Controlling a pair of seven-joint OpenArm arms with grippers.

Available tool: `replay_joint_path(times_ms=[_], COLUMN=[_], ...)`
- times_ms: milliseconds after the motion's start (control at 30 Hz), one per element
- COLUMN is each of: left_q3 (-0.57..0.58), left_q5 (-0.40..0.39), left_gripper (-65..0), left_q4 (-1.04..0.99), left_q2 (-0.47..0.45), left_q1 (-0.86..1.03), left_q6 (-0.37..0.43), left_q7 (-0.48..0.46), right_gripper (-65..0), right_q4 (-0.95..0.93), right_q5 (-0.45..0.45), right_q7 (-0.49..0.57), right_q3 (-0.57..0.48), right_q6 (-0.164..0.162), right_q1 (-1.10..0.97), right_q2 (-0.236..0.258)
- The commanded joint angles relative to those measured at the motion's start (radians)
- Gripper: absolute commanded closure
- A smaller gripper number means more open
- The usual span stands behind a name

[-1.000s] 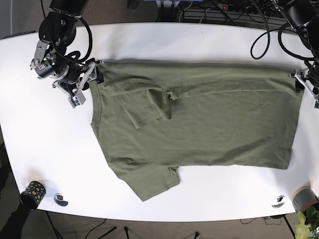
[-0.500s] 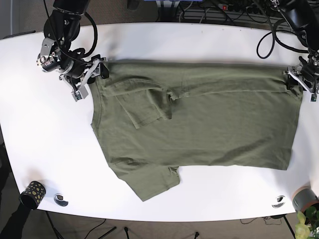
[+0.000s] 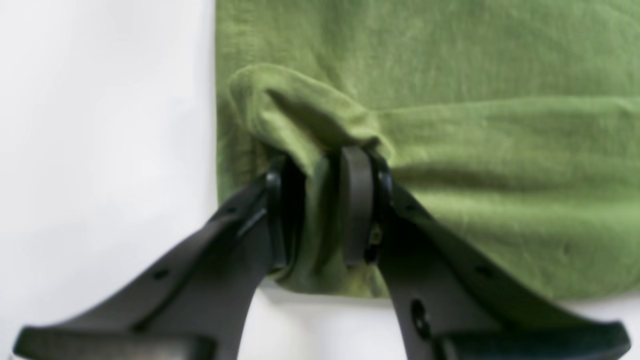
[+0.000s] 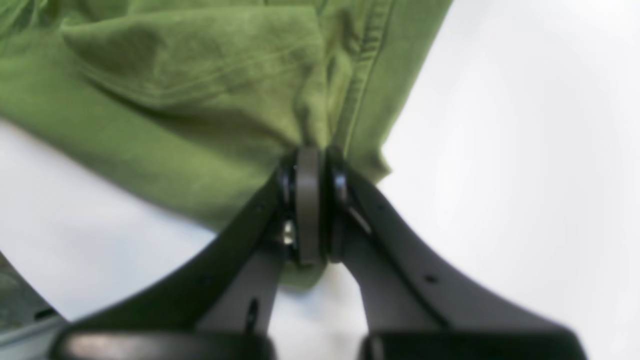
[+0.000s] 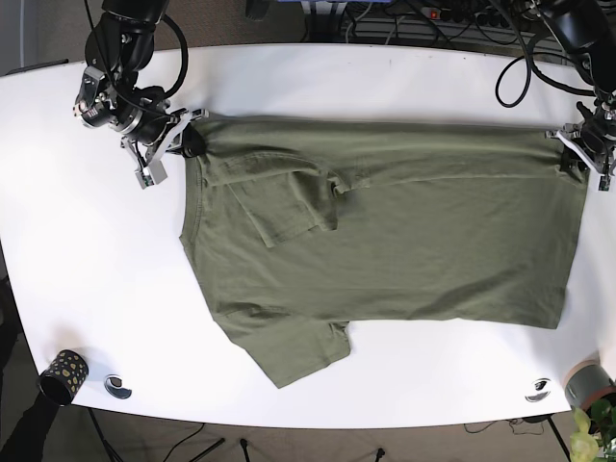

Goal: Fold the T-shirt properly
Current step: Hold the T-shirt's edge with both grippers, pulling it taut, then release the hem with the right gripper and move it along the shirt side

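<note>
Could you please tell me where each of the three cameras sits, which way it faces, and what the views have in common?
Base: overhead, looking down on the white table and the spread T-shirt; both arms show, the right end effector on this view's left, the left end effector on its right.
Left wrist: on the left arm, looking along its black fingers, shut on a shirt corner.
Right wrist: on the right arm, looking along its fingers, shut on bunched fabric by a stitched edge.
Shared: all three show the green shirt and white table.
</note>
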Motion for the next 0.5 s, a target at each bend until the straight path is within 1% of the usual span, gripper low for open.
replay_joint_path(times_ms=[0, 100, 200, 300, 467], left_q3=[-0.006, -0.017, -0.068, -0.092, -0.123], left_q5=[0.047, 0.041, 0.041, 0.041, 0.042], left_gripper=[-12.2, -12.2, -12.2, -12.4, -12.8], left_q4=[0.06, 0.126, 0.188, 0.231, 0.292], left_q2=[-0.015, -0.013, -0.005, 0.013, 0.028], left_q1=[0.044, 0.083, 0.126, 0.155, 0.202], left_q6=[0.006, 0.006, 0.006, 0.006, 0.006], left_q7=[0.071, 0.113, 0.149, 0.18, 0.212], right_gripper=[0.0, 0.0, 0.0, 0.0, 0.0], right_q4=[0.054, 0.115, 0.175, 0.209, 0.265], right_q5=[-0.043, -0.043, -0.043, -0.043, -0.043], right_q7=[-0.055, -0.055, -0.055, -0.055, -0.055], right_q3=[0.004, 0.004, 0.004, 0.004, 0.006], right_q6=[-0.002, -0.002, -0.002, -0.002, -0.002], right_q1=[-0.027, -0.075, -0.13, -0.173, -0.236], right_q2=[0.028, 0.031, 0.036, 0.037, 0.052])
